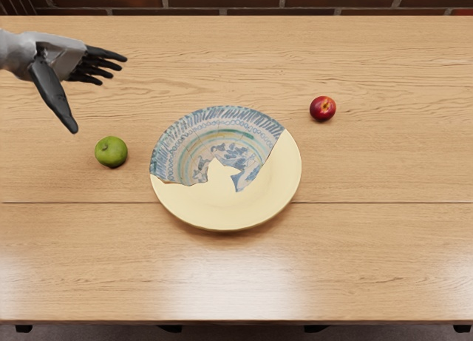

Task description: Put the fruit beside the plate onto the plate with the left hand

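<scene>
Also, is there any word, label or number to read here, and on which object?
None can be read.
The plate has only a blue painted pattern, no letters.
The green fruit, the red fruit, the table and the left hand bear no writing.

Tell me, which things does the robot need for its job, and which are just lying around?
Needed: left hand, open; plate; green apple close beside it.
Just lying around: red fruit, probably, since it sits farther from the plate.
</scene>
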You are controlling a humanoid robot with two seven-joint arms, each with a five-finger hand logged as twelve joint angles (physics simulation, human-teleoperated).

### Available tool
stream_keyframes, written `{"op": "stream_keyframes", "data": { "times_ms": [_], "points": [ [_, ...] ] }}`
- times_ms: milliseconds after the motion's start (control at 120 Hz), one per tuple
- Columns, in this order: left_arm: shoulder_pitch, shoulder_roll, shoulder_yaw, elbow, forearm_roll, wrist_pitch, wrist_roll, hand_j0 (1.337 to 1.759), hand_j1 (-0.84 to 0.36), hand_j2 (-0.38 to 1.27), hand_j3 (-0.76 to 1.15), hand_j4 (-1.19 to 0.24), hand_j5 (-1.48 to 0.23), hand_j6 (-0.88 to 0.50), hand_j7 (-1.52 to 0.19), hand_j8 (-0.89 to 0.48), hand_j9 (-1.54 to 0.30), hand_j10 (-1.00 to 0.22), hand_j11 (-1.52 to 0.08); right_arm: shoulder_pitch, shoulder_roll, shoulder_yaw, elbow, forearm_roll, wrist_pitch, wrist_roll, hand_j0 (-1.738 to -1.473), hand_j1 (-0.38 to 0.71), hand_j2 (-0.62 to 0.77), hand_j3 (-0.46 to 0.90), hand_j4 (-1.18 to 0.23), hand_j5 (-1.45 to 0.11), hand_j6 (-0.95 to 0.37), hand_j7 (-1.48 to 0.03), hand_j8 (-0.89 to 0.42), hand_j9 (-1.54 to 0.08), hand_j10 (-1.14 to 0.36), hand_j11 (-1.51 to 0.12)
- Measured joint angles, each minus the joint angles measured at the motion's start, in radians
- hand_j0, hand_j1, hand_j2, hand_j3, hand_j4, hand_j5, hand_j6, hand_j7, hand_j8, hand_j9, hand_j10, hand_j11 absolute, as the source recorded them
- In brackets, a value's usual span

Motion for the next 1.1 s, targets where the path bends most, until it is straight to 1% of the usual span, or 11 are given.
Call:
{"op": "stream_keyframes", "data": {
  "times_ms": [250,300,350,400,450,492,525,608,717,850,1100],
  "points": [
    [0.000,-0.023,-0.005,0.024,0.006,0.000,0.006,1.658,0.34,0.00,0.00,-0.01,-0.01,-0.01,-0.01,-0.01,-0.01,-0.01,-0.01,0.000,0.000,0.000,0.001,0.002,0.000,0.000,-1.658,-0.34,0.00,0.00,-0.01,-0.01,-0.01,-0.01,-0.01,-0.01,-0.01,-0.01],
    [-0.003,-0.102,-0.004,0.068,0.013,0.000,0.043,1.658,0.34,0.00,0.00,-0.01,-0.01,-0.01,-0.01,-0.01,-0.01,-0.01,-0.01,0.000,0.000,0.000,0.001,0.002,0.000,0.000,-1.658,-0.34,0.00,0.00,-0.01,-0.01,-0.01,-0.01,-0.01,-0.01,-0.01,-0.01],
    [-0.017,-0.253,0.020,0.142,0.035,0.000,0.080,1.658,0.34,0.00,0.00,-0.01,-0.01,-0.01,-0.01,-0.01,-0.01,-0.01,-0.01,0.000,0.000,0.000,0.001,0.002,0.000,0.000,-1.658,-0.34,0.00,0.00,-0.01,-0.01,-0.01,-0.01,-0.01,-0.01,-0.01,-0.01],
    [-0.105,-0.406,0.088,0.172,0.046,0.000,0.103,1.658,0.34,0.00,0.00,-0.01,-0.01,-0.01,-0.01,-0.01,-0.01,-0.01,-0.01,0.000,0.000,0.000,0.001,0.002,0.000,0.000,-1.658,-0.34,0.00,0.00,-0.01,-0.01,-0.01,-0.01,-0.01,-0.01,-0.01,-0.01],
    [-0.245,-0.495,0.204,0.109,0.011,0.000,0.117,1.658,0.34,0.00,0.00,-0.01,-0.01,-0.01,-0.01,-0.01,-0.01,-0.01,-0.01,0.000,0.000,0.000,0.001,0.002,0.000,0.000,-1.658,-0.34,0.00,0.00,-0.01,-0.01,-0.01,-0.01,-0.01,-0.01,-0.01,-0.01],
    [-0.372,-0.569,0.307,-0.023,-0.070,0.041,0.126,1.658,0.34,0.00,0.00,-0.01,-0.01,-0.01,-0.01,-0.01,-0.01,-0.01,-0.01,0.000,0.000,0.000,0.001,0.002,0.000,0.000,-1.658,-0.34,0.00,0.00,-0.01,-0.01,-0.01,-0.01,-0.01,-0.01,-0.01,-0.01],
    [-0.399,-0.664,0.367,-0.125,-0.150,0.123,0.131,1.658,0.34,0.00,0.00,-0.01,-0.01,-0.01,-0.01,-0.01,-0.01,-0.01,-0.01,0.000,0.000,0.000,0.001,0.002,0.000,0.000,-1.658,-0.34,0.00,0.00,-0.01,-0.01,-0.01,-0.01,-0.01,-0.01,-0.01,-0.01],
    [-0.347,-0.696,0.455,-0.297,-0.351,0.384,0.156,1.658,0.34,0.00,0.00,-0.01,-0.01,-0.01,-0.01,-0.01,-0.01,-0.01,-0.01,0.000,0.000,0.000,0.001,0.002,0.000,0.000,-1.658,-0.34,0.00,0.00,-0.01,-0.01,-0.01,-0.01,-0.01,-0.01,-0.01,-0.01],
    [-0.239,-0.696,0.496,-0.388,-0.494,0.720,0.219,1.658,0.34,0.00,0.00,-0.01,-0.01,-0.01,-0.01,-0.01,-0.01,-0.01,-0.01,0.000,0.000,0.000,0.001,0.002,0.000,0.000,-1.658,-0.34,0.00,0.00,-0.01,-0.01,-0.01,-0.01,-0.01,-0.01,-0.01,-0.01],
    [-0.164,-0.696,0.436,-0.419,-0.522,0.942,0.271,1.658,0.34,0.00,0.00,-0.01,-0.01,-0.01,-0.01,-0.01,-0.01,-0.01,-0.01,0.000,0.000,0.000,0.001,0.002,0.000,0.000,-1.658,-0.34,0.00,0.00,-0.01,-0.01,-0.01,-0.01,-0.01,-0.01,-0.01,-0.01],
    [-0.041,-0.696,0.366,-0.384,-0.487,1.019,0.283,1.658,0.34,0.00,0.00,-0.01,-0.01,-0.01,-0.01,-0.01,-0.01,-0.01,-0.01,0.000,0.000,0.000,0.001,0.002,0.000,0.000,-1.658,-0.34,0.00,0.00,-0.01,-0.01,-0.01,-0.01,-0.01,-0.01,-0.01,-0.01]
  ]
}}
